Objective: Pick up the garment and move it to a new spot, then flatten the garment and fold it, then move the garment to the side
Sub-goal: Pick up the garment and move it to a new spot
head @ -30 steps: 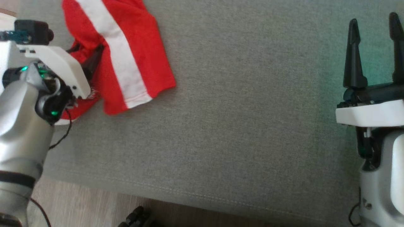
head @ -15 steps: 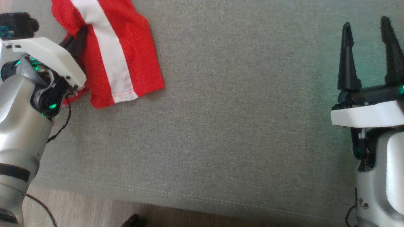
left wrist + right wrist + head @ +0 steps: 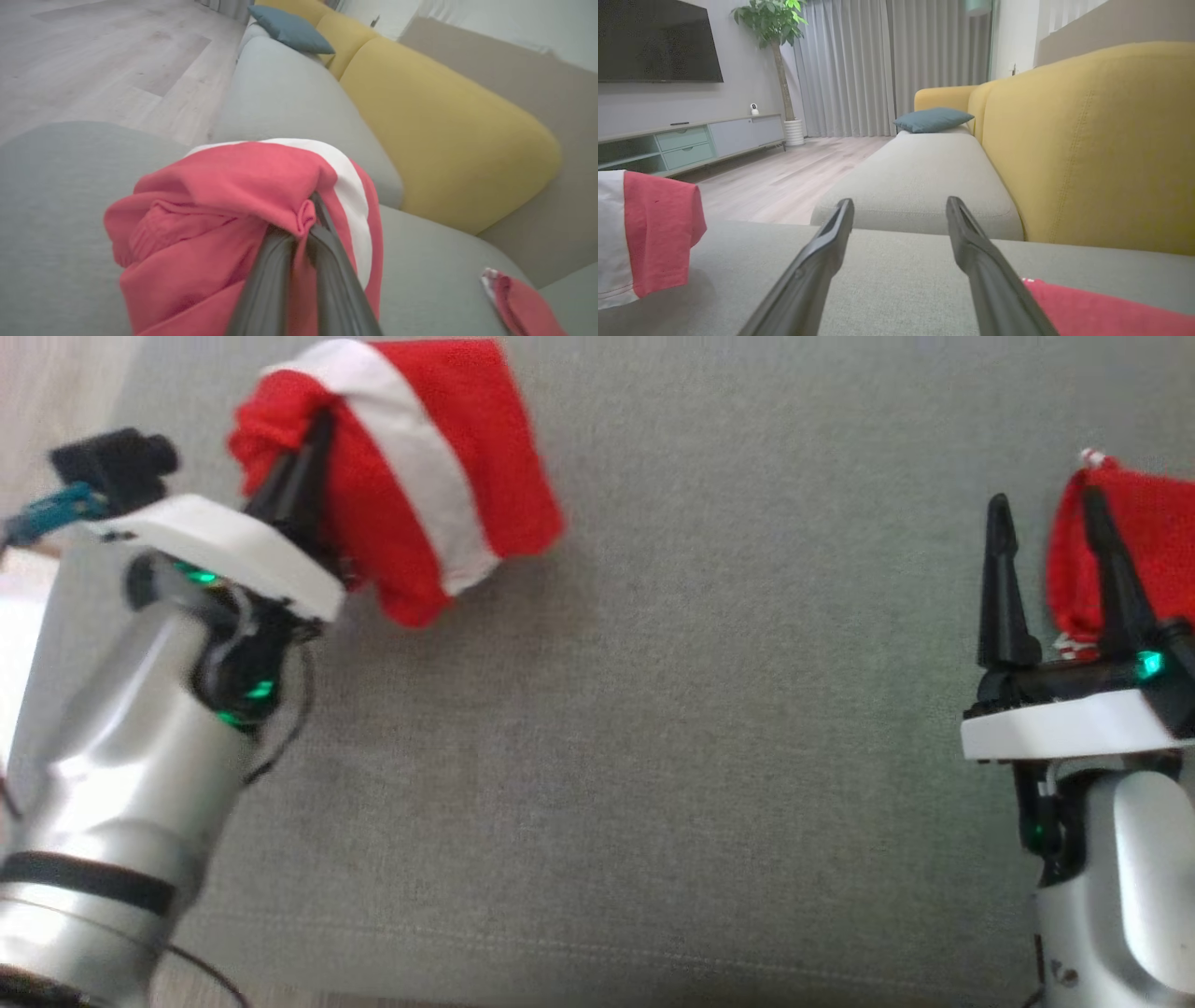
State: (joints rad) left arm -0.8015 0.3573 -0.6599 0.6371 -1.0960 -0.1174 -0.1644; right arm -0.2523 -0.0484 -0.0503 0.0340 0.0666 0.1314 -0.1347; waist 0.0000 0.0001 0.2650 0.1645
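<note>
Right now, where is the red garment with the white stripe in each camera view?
Head view: red striped garment upper left, pinched by the left gripper.
Left wrist view: red striped garment lower centre, clamped in that gripper.
Right wrist view: red striped garment at left edge.
Shared landmark: grey sofa seat.

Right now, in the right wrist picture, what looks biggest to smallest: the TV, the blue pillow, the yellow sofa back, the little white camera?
1. yellow sofa back (it is nearest, so it looks extra big)
2. TV
3. blue pillow
4. little white camera
</note>
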